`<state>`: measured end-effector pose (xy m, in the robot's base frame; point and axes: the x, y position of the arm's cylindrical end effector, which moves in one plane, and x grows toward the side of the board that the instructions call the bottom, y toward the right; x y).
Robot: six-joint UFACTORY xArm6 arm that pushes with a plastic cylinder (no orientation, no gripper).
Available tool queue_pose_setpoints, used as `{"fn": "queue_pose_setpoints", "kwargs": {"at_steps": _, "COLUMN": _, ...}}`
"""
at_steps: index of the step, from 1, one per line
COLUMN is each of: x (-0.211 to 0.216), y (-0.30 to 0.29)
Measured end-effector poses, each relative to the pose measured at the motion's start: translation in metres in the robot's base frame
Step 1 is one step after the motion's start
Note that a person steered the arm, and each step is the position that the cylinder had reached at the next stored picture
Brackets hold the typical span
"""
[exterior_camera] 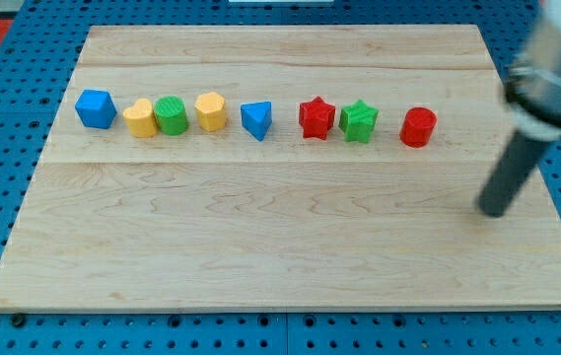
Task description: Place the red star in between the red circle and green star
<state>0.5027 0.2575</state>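
Note:
The red star (316,117) lies on the wooden board (280,247), touching the left side of the green star (359,121). The red circle (418,127) sits a short gap to the right of the green star. My tip (494,211) is moving over the board toward the view's right, below and to the right of the red circle, well apart from all blocks. The rod above it is blurred.
More blocks stand in the same row to the left: a blue triangle (256,120), a yellow hexagon (211,111), a green circle (172,116), a yellow heart (140,118) and a blue cube (95,108). Blue pegboard surrounds the board.

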Motion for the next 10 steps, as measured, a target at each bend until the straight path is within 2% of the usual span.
{"fn": "queue_pose_setpoints", "kwargs": {"at_steps": 1, "x": -0.079, "y": 0.020}}
{"fn": "queue_pose_setpoints", "kwargs": {"at_steps": 2, "x": -0.117, "y": 0.016}}
{"fn": "queue_pose_setpoints", "kwargs": {"at_steps": 4, "x": -0.136, "y": -0.016}}
{"fn": "queue_pose_setpoints", "kwargs": {"at_steps": 5, "x": -0.137, "y": -0.084}}
{"fn": "queue_pose_setpoints", "kwargs": {"at_steps": 6, "x": -0.161, "y": -0.145}}
{"fn": "queue_pose_setpoints", "kwargs": {"at_steps": 7, "x": -0.160, "y": -0.228}}
{"fn": "queue_pose_setpoints", "kwargs": {"at_steps": 10, "x": -0.149, "y": -0.237}}
